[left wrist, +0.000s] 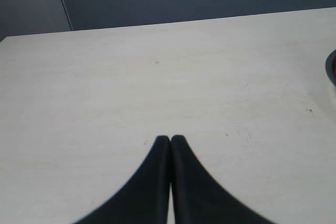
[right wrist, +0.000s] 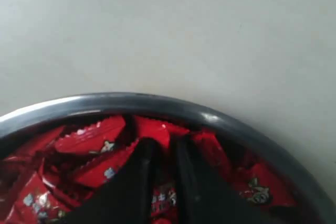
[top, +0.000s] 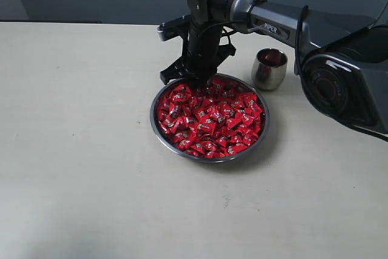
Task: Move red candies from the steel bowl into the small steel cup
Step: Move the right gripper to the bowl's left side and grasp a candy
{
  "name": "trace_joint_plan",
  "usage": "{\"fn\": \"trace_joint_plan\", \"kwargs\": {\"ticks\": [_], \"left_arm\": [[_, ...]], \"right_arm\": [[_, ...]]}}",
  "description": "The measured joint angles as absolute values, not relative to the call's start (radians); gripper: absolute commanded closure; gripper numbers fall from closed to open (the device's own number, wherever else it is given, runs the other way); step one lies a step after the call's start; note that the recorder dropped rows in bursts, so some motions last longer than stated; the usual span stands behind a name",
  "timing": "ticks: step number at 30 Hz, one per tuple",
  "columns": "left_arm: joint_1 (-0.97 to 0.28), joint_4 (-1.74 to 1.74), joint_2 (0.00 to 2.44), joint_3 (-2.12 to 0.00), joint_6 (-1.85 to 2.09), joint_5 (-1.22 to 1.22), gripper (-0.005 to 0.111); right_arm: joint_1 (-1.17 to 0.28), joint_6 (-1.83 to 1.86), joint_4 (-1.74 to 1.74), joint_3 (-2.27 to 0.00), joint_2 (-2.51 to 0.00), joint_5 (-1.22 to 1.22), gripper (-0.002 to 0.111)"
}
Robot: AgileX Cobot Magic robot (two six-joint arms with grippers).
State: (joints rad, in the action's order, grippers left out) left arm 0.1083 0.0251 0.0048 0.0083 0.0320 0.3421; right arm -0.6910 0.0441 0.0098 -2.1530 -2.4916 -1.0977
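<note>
Right wrist view: right gripper (right wrist: pixel 164 142) nearly closed among jumbled red candies (right wrist: pixel 94 135); grasp unclear. Left gripper (left wrist: pixel 170 139) clenched.

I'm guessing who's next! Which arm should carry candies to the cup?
Right. The right gripper is among the red candies in the steel bowl, near the small steel cup. The left gripper is over bare table.

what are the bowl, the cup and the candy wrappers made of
Bowl: looks like metal, probably steel, with a smooth grey sheen and a bright glint on the rim.
Cup: polished metal with shiny, mirror-like sides.
Candy wrappers: glossy red film with crimped zigzag ends. It could be plastic or foil, the pictures don't show which.
</note>
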Motion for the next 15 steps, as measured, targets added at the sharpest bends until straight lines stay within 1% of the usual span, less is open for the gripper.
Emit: {"fn": "trace_joint_plan", "kwargs": {"ticks": [15], "left_arm": [[0.108, 0.025, 0.005, 0.008, 0.032, 0.342, 0.106]], "right_arm": [[-0.691, 0.044, 0.010, -2.155, -2.476, -1.137, 0.109]]}}
